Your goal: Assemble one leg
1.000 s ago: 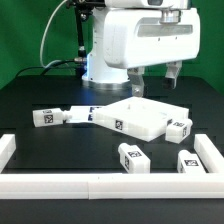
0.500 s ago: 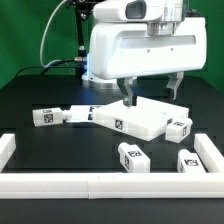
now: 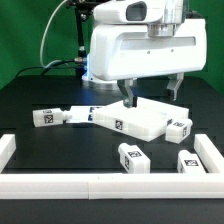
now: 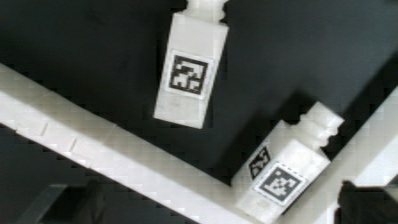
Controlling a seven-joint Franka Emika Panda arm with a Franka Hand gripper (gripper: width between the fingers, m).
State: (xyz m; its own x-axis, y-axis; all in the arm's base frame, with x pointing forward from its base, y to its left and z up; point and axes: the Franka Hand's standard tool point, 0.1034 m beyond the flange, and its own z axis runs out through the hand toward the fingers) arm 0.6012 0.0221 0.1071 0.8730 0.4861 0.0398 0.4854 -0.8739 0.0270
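Note:
The flat white tabletop (image 3: 140,117) lies mid-table. Four white tagged legs lie loose: one at the exterior view's left (image 3: 45,117), one against the tabletop's right edge (image 3: 180,127), and two in front (image 3: 132,158) (image 3: 190,161). My gripper (image 3: 153,92) hangs open and empty above the two front legs, with its fingers (image 3: 128,96) wide apart. In the wrist view two legs (image 4: 192,70) (image 4: 285,165) lie on the black table beside a white rail (image 4: 89,125). The gripper (image 4: 217,208) shows only as dark finger tips (image 4: 71,205) at the frame edge.
A low white fence (image 3: 100,184) borders the front and both sides of the black table. A flat white tagged piece (image 3: 88,114) lies between the left leg and the tabletop. The robot's base (image 3: 100,60) and cables stand at the back.
Since a second ago the hand has come lower and nearer the camera, with the fingers dropping toward the front legs. In the last half second nothing has visibly moved.

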